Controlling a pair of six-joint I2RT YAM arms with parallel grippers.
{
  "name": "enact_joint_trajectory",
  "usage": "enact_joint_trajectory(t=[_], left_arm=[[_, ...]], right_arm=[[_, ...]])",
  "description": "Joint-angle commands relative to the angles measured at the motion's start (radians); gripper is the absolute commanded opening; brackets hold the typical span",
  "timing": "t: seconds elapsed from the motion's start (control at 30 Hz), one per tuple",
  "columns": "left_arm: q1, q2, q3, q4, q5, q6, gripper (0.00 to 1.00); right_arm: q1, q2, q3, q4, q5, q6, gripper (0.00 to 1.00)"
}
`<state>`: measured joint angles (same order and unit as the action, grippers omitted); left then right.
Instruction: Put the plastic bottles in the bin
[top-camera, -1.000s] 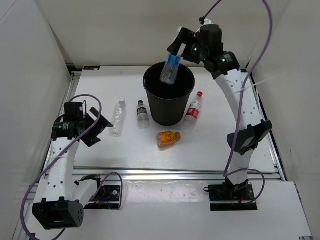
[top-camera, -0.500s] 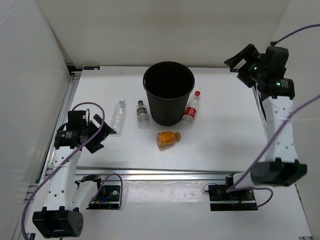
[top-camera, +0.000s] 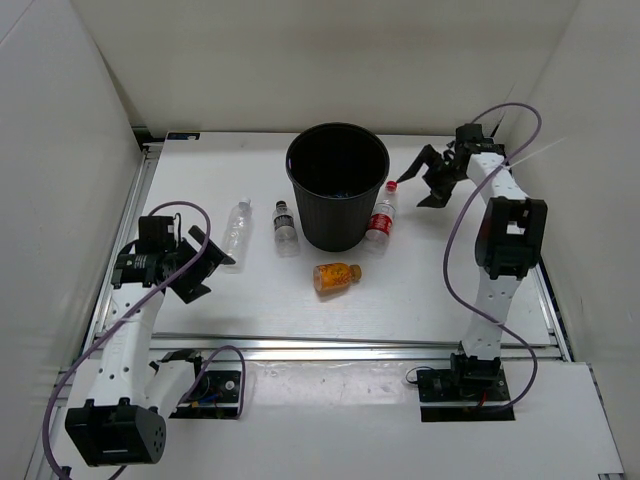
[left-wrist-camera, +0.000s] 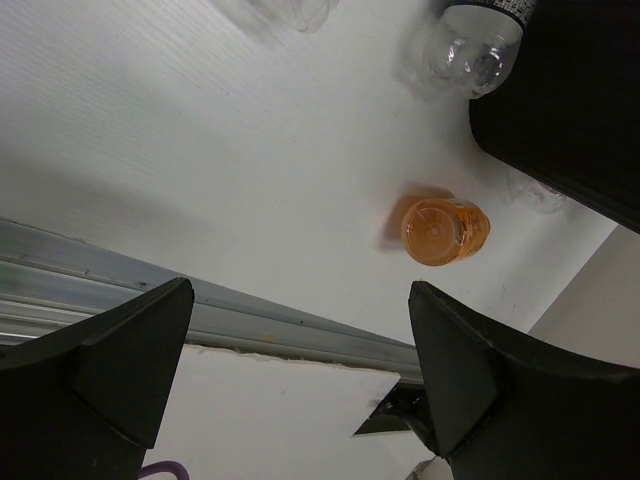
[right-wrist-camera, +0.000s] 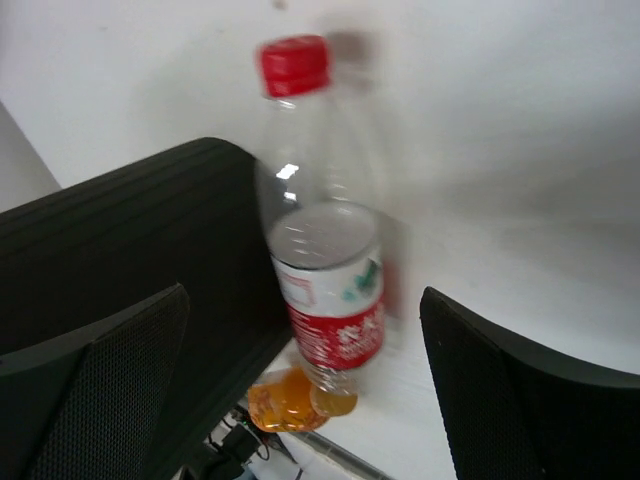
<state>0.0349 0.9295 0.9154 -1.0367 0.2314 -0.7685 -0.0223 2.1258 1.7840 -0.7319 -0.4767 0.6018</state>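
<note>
Right claw (top-camera: 430, 180): jaws wide apart, empty, just beyond the cap of the red-capped bottle (top-camera: 384, 216). The bottle lies on the desk (top-camera: 450, 270), long axis running from the claw toward the near edge, its flank against the bin (top-camera: 335, 225). Open room on its right only. Left claw (top-camera: 200, 262) open, well apart.

This is a robotics lab test cell, not a lived-in room. A white table (top-camera: 450, 300) is boxed in by plain white panels (top-camera: 60, 150) on its left, far and right sides. An aluminium rail (top-camera: 330, 347) runs along the near edge. There a left arm (top-camera: 125, 330) and a right arm (top-camera: 495, 290) are bolted down, with bare wiring (top-camera: 215, 385) at the bases. Purple cables (top-camera: 452, 250) loop loose off both. The only goods are props: a black bin (top-camera: 337, 215) toward the far edge, with small bottles (top-camera: 336, 277) set around it.
</note>
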Motion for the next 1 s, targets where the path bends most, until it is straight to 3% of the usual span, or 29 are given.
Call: enact_joint_trajectory(t=[0.0,0.47,0.53,0.67,0.77,0.97], left_arm=[[-0.006,-0.021,0.023,0.006,-0.001,-0.020,1.00],[-0.006,-0.017,-0.006,-0.086,-0.020,-0.066,1.00],[-0.006,-0.003,0.016,-0.086,-0.020,-0.057,1.00],[-0.006,0.029,0.027,-0.072,-0.020,-0.057,1.00],[-0.006,0.029,0.027,-0.049,-0.011,-0.066,1.00],[-0.006,0.019,0.008,-0.016,-0.010,-0.075,1.00]], right_arm=[[0.051,0.042,0.118,0.008,-0.069,-0.027,1.00],[0.136,0.264,0.124,-0.001,-0.020,-0.025,1.00],[0.136,0.275,0.101,-0.001,-0.011,-0.036,0.93],[0.136,0.234,0.028,-0.001,-0.003,-0.079,0.66],[0.136,0.156,-0.047,-0.001,0.030,-0.079,0.56],[0.117,-0.244,-0.244,-0.053,0.251,-0.019,0.40]])
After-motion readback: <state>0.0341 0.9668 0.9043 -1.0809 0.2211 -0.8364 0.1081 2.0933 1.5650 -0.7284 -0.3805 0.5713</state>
